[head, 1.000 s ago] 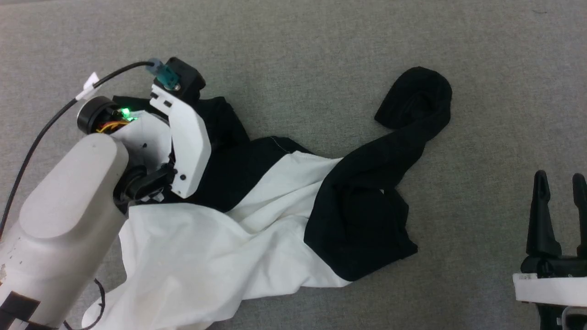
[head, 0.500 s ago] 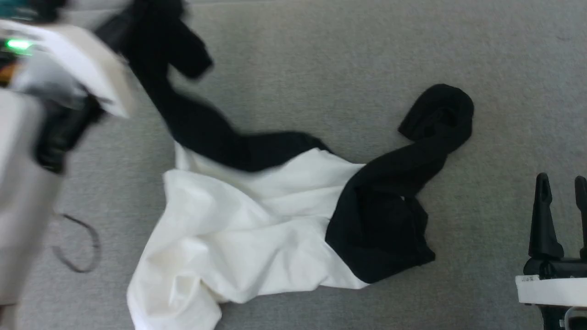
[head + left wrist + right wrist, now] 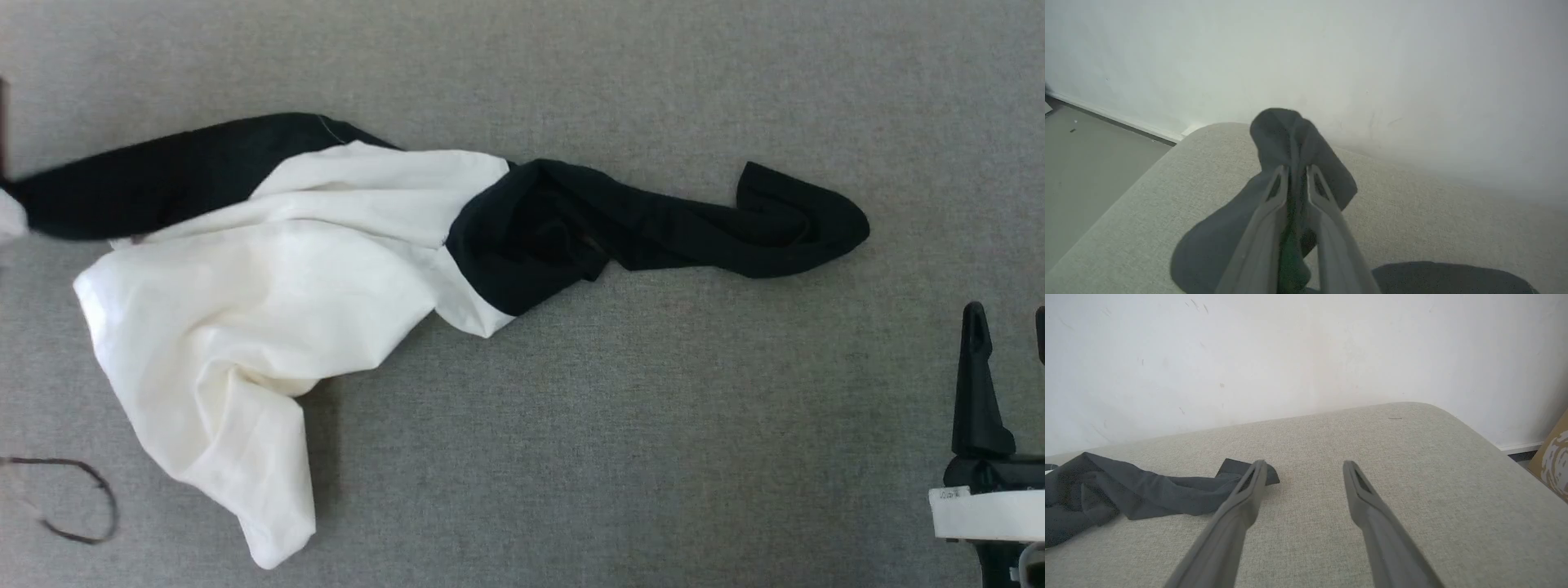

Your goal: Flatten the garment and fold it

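The right gripper point(image 3: 1304, 463) sits nearest, its two fingers spread wide and empty, one cut off in the head view. One garment point(image 3: 245, 269) lies crumpled on the grey surface point(image 3: 571, 449). Its left sleeve point(image 3: 163, 175) runs off-frame, pinched tight by the left gripper point(image 3: 1297, 167).

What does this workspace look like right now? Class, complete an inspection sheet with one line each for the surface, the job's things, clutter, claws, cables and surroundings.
Surface: grey fabric-covered surface with rounded corners.
Job's things: garment crumpled, neither flat nor folded; the white body is bunched, one black sleeve is stretched to the head view's left edge and the other lies twisted out to the right.
Clutter: nothing seen.
Claws: left claw shut on dark sleeve cloth of the garment; right claw open over bare surface, apart from the garment.
Cables: thin dark cable hanging in a loop from the left arm.
Surroundings: pale wall, floor beyond the edge, cardboard box beside the wall.
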